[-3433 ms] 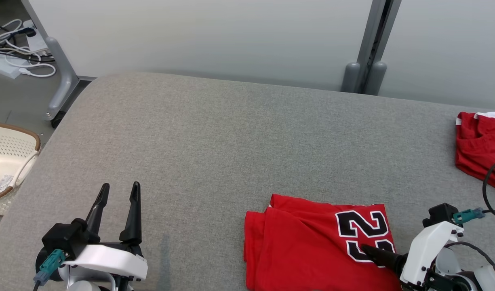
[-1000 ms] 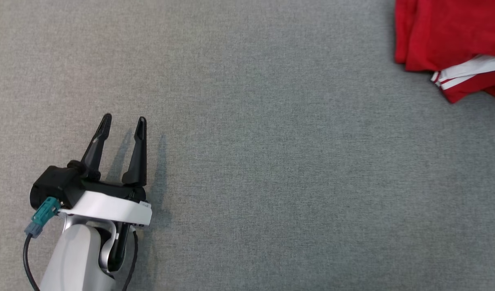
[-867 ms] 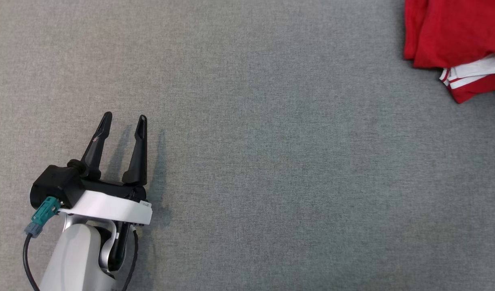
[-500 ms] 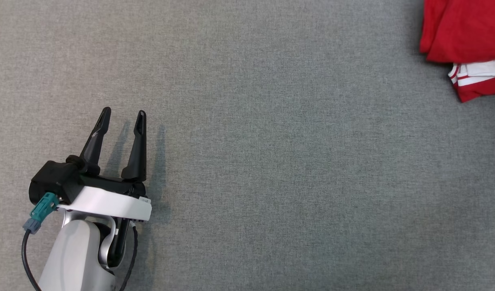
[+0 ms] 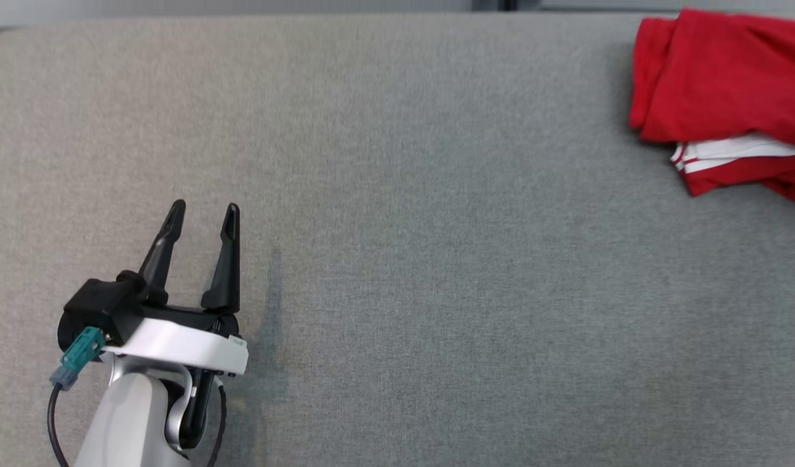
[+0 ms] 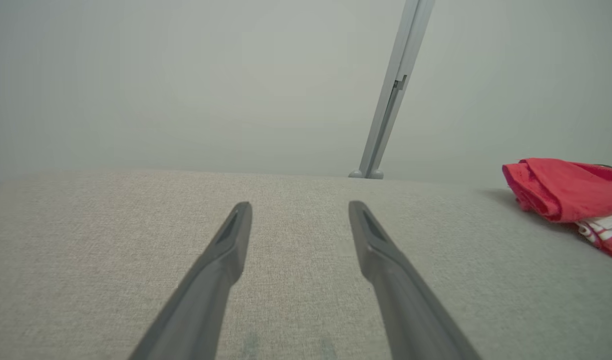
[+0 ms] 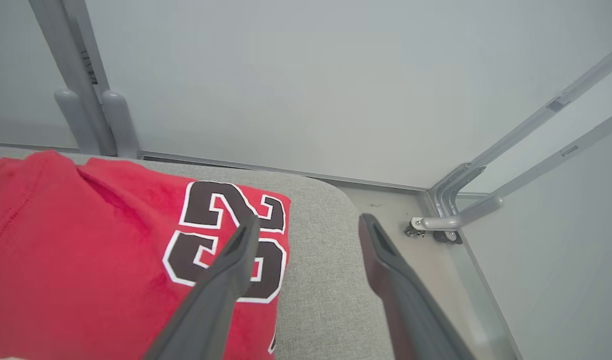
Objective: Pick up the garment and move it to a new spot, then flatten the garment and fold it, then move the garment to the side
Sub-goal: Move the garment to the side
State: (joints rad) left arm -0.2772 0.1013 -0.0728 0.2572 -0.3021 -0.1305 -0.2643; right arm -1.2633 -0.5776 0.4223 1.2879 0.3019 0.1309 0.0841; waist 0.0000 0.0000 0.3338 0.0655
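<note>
While the left gripper (image 5: 204,211) hovers over the lower left of the grey fabric-covered table (image 5: 436,259), its two long dark fingers stand spread with nothing between them. Well apart from it, a folded red jersey (image 5: 715,84) bearing a black number edged in white lies at the table's far right corner, with red cloth with white stripes (image 5: 728,152) showing under its near edge. The right gripper (image 7: 309,222) is likewise spread and empty. One of its fingers crosses the number in the right wrist view; contact cannot be judged.

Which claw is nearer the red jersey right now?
Right. The right claw sits open at the red jersey's numbered edge; the left claw is open far across the grey cushion from it.
</note>
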